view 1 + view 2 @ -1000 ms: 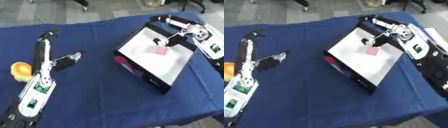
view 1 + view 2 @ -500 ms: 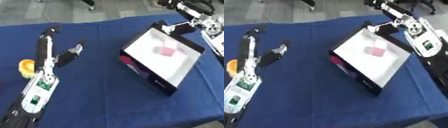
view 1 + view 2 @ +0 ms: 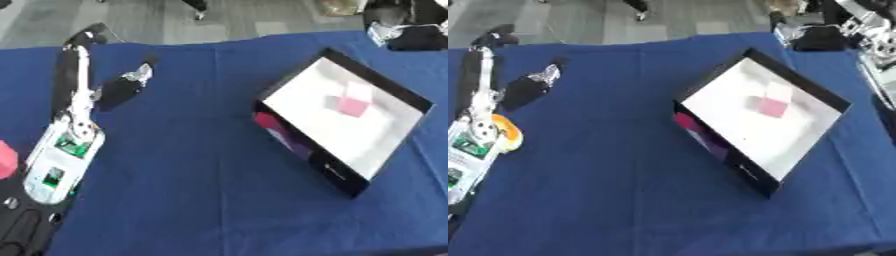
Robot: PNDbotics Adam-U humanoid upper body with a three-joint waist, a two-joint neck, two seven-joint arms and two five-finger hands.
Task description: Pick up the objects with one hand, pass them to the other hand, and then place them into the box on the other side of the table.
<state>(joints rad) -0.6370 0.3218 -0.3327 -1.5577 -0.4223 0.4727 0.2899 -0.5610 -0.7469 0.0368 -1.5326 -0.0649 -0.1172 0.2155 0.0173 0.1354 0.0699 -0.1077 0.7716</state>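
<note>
On blue tablecloth [image 3: 192,165], left: left hand [image 3: 122,89] relaxed, holding nothing. Far right corner: right hand [image 3: 814,37], fingers indiscernible. Inside white-lined box [image 3: 798,145]: pink block [image 3: 773,107].

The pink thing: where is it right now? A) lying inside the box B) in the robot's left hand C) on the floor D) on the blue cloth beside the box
A: the pink thing lies on the white floor of the black-walled box, with no hand touching it.
</note>
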